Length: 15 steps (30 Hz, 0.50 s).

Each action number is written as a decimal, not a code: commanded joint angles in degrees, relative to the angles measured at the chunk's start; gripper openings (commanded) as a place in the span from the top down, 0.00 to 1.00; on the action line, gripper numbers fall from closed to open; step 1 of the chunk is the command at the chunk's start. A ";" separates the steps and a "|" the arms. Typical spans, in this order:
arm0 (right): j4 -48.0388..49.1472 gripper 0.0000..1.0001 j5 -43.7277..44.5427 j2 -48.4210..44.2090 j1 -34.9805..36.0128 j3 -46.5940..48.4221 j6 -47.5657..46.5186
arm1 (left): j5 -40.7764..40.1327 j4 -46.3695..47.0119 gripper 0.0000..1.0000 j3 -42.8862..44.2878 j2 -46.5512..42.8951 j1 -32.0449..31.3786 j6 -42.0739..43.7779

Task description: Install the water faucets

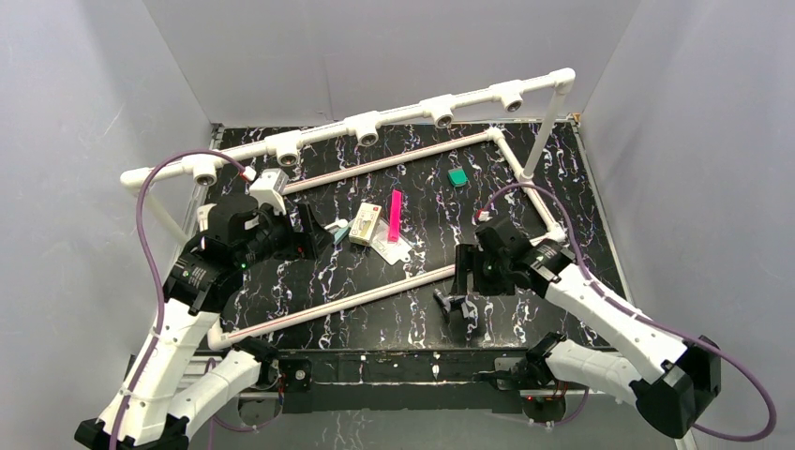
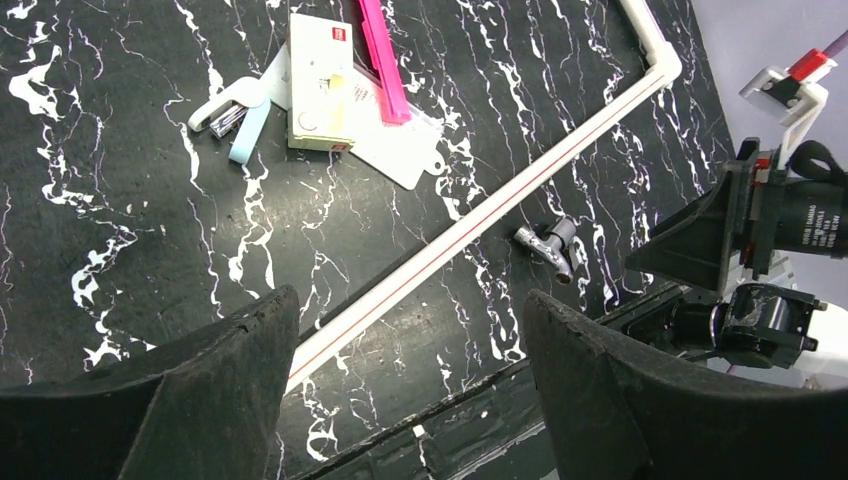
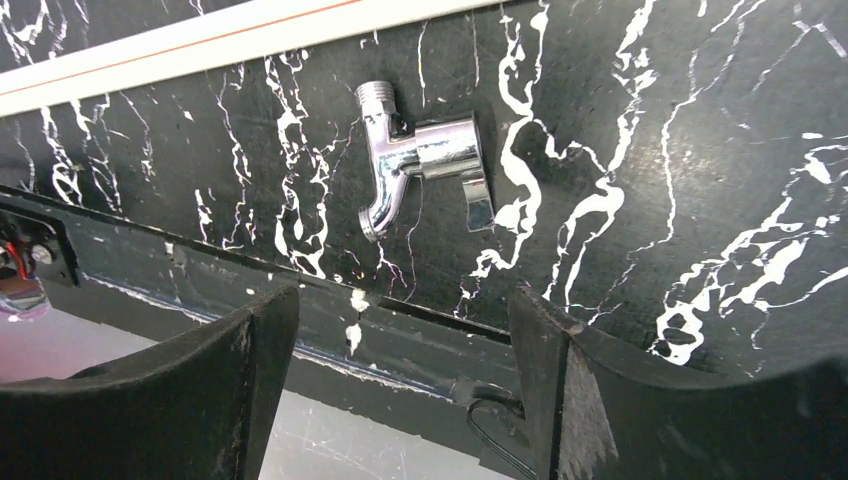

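- The small silvery chrome metal faucet (image 3: 420,160) lies on its side on the black white-veined tabletop (image 3: 700,150), near the long white plastic pipe (image 3: 200,40) and close to the table's front edge.
- The right gripper (image 3: 400,310) hovers just above it, jaws wide, empty.
- The left gripper (image 2: 410,310) hangs well apart from it, jaws wide, holding nothing.

One faucet (image 3: 443,150), apparently five tee sockets (image 1: 366,127), one green square (image 1: 457,176).

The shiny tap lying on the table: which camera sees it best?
The right wrist view. There the tap lies large and sharp, with its threaded end, curved spout and handle all clear. The left wrist view shows it small, beside the white pipe. The top view shows only a tiny dark shape.
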 commanded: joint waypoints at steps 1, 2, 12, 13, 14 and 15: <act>3.98 0.17 2.30 2.11 3.54 -1.31 4.55 | 0.45 -0.87 0.21 -0.58 -0.38 0.08 1.42; 4.65 0.18 2.49 2.78 4.28 -1.54 5.07 | 0.49 -1.08 0.21 -0.66 -0.38 0.08 1.57; 10.18 0.22 5.00 8.69 9.57 -3.56 9.69 | 0.19 -2.92 0.21 -0.58 -0.97 0.08 2.96; 10.61 0.23 5.09 9.11 9.77 -3.81 10.00 | 0.19 -3.09 0.21 -0.52 -1.12 0.08 3.10; 11.08 0.25 5.11 9.53 9.87 -4.00 10.34 | 0.11 -3.19 0.21 -0.59 -1.15 0.08 3.24; 11.59 0.26 5.11 9.95 9.95 -4.24 10.66 | -0.12 -3.26 0.21 -0.60 -1.30 0.08 3.29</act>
